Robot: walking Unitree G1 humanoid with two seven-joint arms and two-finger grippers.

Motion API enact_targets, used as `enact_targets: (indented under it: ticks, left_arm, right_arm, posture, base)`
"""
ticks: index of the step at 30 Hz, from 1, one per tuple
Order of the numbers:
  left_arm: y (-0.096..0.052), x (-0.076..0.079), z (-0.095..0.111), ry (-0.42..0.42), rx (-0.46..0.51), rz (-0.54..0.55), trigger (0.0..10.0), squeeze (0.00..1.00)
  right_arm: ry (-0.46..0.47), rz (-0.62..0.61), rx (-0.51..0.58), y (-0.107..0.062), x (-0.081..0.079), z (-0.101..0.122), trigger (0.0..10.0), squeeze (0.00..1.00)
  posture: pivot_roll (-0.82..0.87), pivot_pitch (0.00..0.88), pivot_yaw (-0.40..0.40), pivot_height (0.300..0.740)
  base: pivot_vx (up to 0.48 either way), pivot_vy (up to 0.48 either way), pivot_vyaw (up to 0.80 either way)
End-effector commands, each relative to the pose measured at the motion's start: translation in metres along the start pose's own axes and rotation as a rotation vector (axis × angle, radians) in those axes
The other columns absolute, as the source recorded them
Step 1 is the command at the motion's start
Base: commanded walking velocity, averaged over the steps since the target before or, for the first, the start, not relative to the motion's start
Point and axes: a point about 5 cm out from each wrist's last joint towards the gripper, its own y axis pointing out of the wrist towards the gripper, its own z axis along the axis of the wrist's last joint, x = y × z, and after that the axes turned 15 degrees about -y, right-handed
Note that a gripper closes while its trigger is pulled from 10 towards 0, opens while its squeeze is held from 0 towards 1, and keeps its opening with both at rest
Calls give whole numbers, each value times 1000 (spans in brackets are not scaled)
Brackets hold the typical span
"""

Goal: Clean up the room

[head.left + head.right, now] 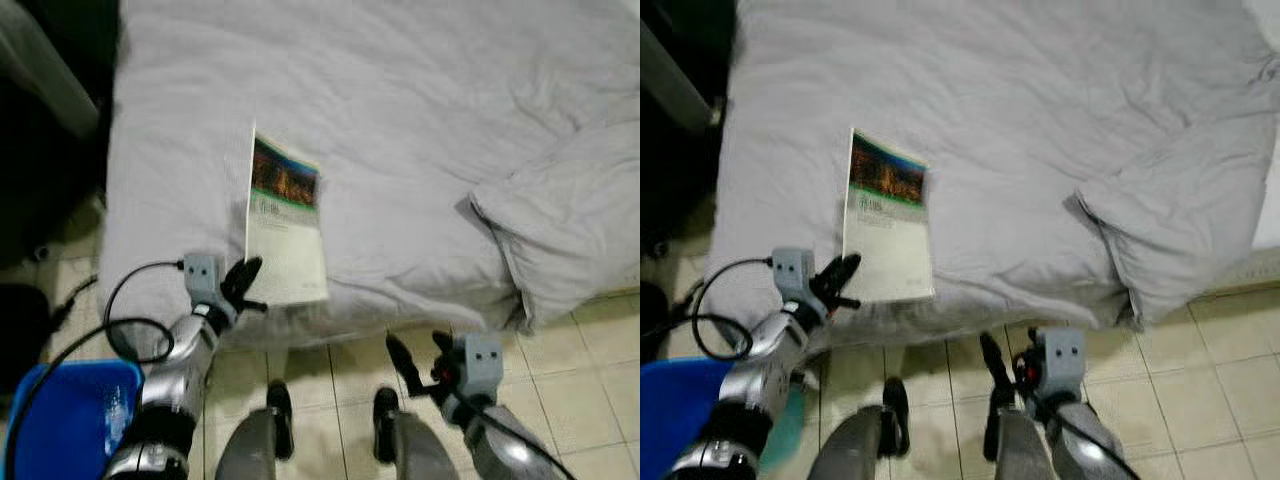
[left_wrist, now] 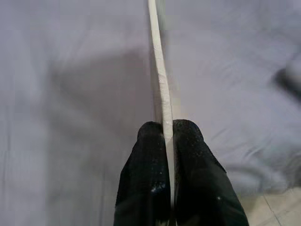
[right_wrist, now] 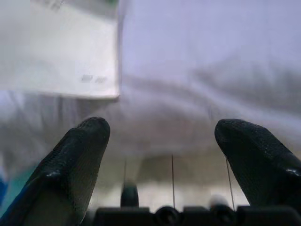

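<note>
Left gripper (image 1: 243, 285) clamped on the near edge of a book (image 1: 285, 222) held up over the bed (image 1: 400, 130), right gripper (image 3: 162, 141) spread wide, hanging over floor tiles (image 1: 590, 380) beside the bed.

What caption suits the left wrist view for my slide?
Left gripper pinches the edge of a book above the grey bed sheet.
</note>
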Motion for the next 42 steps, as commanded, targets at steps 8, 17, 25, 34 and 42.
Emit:
enact_targets:
  ticks: [8, 17, 25, 34, 42]
  left_arm:
    - [-19, 1, -48, 24, -134, 73, 0, 0]
    - [-44, 10, -27, 211, -7, 181, 10000, 0]
    - [-36, 14, -28, 206, -9, 196, 10000, 0]
    - [-67, 14, -48, 164, -29, 217, 10000, 0]
    - [-47, -3, -38, 232, -33, 310, 10000, 0]
  right_arm:
    - [-21, -56, -6, 20, 18, -11, 10000, 0]
    - [-126, -195, -14, 9, 46, -16, 10000, 0]
    - [-128, -205, -22, 23, 47, -21, 10000, 0]
    - [-154, -250, -8, -3, 55, -30, 10000, 0]
    - [-141, -210, -1, 24, 56, -25, 10000, 0]
  posture:
    - [-75, 0, 38, 740]
    - [-59, 0, 42, 740]
    - [-61, 0, 51, 740]
    - [-73, 0, 6, 740]
    - [-56, 0, 19, 740]
  base:
    - [0, 0, 0]
    - [0, 0, 0]
    - [0, -420, 0]
    - [0, -480, 0]
    - [0, -471, 0]
